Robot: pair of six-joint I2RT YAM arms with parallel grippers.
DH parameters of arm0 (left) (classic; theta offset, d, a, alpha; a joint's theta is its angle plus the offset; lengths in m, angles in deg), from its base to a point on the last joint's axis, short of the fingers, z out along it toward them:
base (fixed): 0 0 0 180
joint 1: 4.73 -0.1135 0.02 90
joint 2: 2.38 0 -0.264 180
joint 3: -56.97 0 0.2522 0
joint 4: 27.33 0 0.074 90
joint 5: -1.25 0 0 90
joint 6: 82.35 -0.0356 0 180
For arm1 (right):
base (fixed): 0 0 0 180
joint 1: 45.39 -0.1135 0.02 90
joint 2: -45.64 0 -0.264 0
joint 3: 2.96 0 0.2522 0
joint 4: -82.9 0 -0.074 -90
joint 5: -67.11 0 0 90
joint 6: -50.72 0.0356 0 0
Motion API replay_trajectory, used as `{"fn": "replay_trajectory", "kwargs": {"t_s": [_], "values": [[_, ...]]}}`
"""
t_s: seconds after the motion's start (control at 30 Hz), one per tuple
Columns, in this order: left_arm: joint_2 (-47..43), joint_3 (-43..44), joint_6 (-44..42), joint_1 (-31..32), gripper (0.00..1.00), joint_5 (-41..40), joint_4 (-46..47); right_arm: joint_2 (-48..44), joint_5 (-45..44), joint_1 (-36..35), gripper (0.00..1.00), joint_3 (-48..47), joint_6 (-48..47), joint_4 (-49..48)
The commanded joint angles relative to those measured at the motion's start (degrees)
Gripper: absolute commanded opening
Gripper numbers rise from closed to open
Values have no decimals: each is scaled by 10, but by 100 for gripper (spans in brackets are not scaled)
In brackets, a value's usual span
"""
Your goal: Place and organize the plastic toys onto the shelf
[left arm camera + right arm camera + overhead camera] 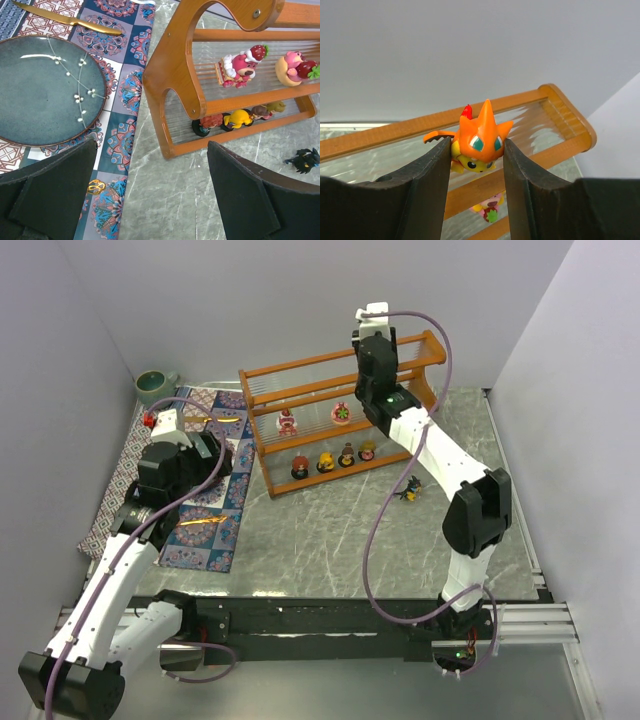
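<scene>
Far left, a green cup sits at the far end of the patterned mat. On the mat there's a blue-grey plate, with a gold knife lying on its far side. The left gripper hangs over the mat's right edge, jaws spread wide with nothing between them.

Centre stage is the shelf, standing on the grey table. Its middle tier carries two pink strawberry toys, one to the left and one to the right, apart from each other. The bottom tier has a row of four: a red-brown toy, a yellow toy, a brown toy and an olive toy.

Over the right part of the top tier is the right gripper, pinching an orange toy by its spiky head, above the slats. Further right, a black toy lies on the table, near the shelf's right end.
</scene>
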Motion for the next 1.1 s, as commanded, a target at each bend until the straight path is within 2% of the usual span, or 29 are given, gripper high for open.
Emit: {"fn": "replay_trajectory", "kwargs": {"t_s": [0.0, 0.43, 0.8, 0.9, 1.07], "values": [[-12, 0, -6, -3, 97, 11, 24, 12, -55, -14, 22, -45, -5, -5], [-14, -1, -7, -3, 97, 17, 24, 68, -113, -30, 24, -109, -16, 17], [-13, -1, -6, -3, 97, 20, 25, 97, -192, -46, 26, -124, -54, -17], [-12, -2, -5, -3, 97, 22, 26, 100, -194, -50, 33, -127, -55, -17], [-13, -2, -4, -3, 97, 23, 26, 103, -200, -53, 34, -131, -54, -13]]}}
